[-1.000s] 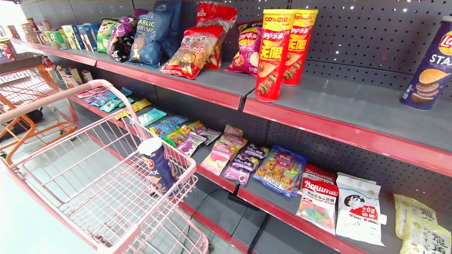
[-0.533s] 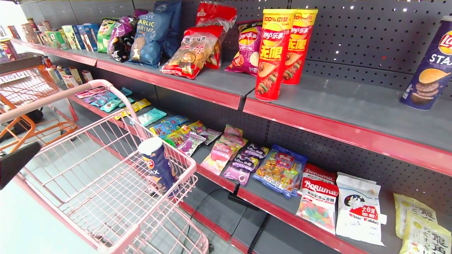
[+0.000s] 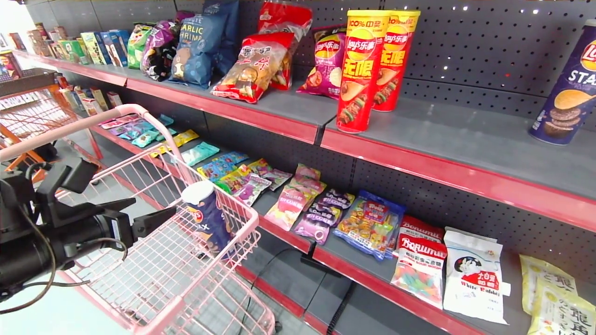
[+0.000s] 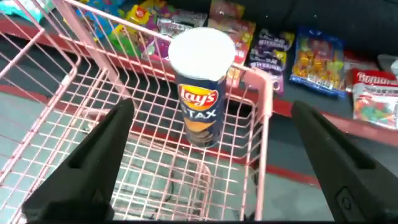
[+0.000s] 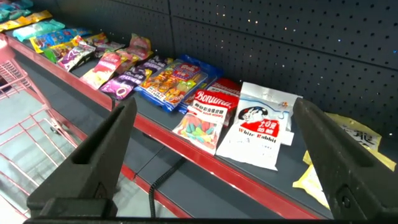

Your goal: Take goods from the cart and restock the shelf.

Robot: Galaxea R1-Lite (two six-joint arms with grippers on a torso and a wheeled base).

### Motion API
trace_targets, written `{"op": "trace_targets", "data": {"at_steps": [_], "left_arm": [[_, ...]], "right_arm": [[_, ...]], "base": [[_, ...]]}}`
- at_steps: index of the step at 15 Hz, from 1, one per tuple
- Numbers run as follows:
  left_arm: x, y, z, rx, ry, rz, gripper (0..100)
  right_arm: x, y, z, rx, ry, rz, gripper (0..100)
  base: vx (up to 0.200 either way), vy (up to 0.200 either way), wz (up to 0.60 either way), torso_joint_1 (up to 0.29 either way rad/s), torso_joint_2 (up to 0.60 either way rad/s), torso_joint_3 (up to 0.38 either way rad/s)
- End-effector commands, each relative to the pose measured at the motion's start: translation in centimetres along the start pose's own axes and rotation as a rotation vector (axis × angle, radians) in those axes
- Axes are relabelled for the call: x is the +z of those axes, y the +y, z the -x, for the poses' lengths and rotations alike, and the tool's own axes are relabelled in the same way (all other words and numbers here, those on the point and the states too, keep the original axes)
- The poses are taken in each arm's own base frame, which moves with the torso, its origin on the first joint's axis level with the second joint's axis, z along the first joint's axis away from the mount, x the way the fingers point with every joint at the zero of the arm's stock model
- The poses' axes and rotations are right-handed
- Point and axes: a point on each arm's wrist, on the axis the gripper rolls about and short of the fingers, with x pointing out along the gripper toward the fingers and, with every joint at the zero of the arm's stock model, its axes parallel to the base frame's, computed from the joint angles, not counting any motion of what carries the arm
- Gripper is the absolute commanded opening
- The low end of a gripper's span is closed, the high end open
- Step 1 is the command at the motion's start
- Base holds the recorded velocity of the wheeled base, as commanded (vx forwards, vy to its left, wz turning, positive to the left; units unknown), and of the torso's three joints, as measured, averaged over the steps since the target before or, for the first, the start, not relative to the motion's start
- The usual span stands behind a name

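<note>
Left gripper [image 3: 156,205] has come in from the cart's handle side. A second ago no arm showed; half a second ago only a dark corner showed over the near rim. Now the arm lies across the cart [image 3: 70,130], below its handle. Cart and its can have not shifted.

- Left jaws: spread wide, holding nothing. They sit over the basket and point along it at the can, well short of it. In the left wrist view the can stands between the two fingers [image 4: 93,162], farther off.
- Can [image 3: 207,218]: blue, white lid, upright inside the cart in its far shelf-side corner, against the wire.
- Right gripper [image 5: 212,106]: jaws spread, holding nothing. It hangs past the cart's front end, in front of the lower shelf [image 5: 205,171] and its flat candy bags [image 5: 165,81].
- Upper shelf [image 3: 442,135], above and beyond the cart: two red cans [image 3: 361,70] upright at the front edge, then bare grey board, then a matching blue can [image 3: 565,88] farthest from the cart.
- Orange cart [image 3: 28,107]: behind the pink cart's handle.
</note>
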Motion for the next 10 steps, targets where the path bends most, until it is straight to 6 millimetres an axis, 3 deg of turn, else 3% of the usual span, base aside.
{"op": "trace_targets", "data": {"at_steps": [1,6,10], "left_arm": [[-3.4,1.2,-3.0,-0.009,0.09,0.026,100],[-4.8,1.9,-4.8,-0.035,0.135,0.043,100],[-5.4,2.4,-6.6,-0.081,0.075,0.009,100]], "right_arm": [[0.0,0.0,0.0,0.0,0.001,0.001,100],[0.0,0.0,0.0,0.0,0.001,0.001,100],[0.0,0.0,0.0,0.0,0.001,0.001,100]], "base": [[0.0,0.0,0.0,0.0,0.0,0.0],[0.0,0.0,0.0,0.0,0.0,0.0],[0.0,0.0,0.0,0.0,0.0,0.0]]}}
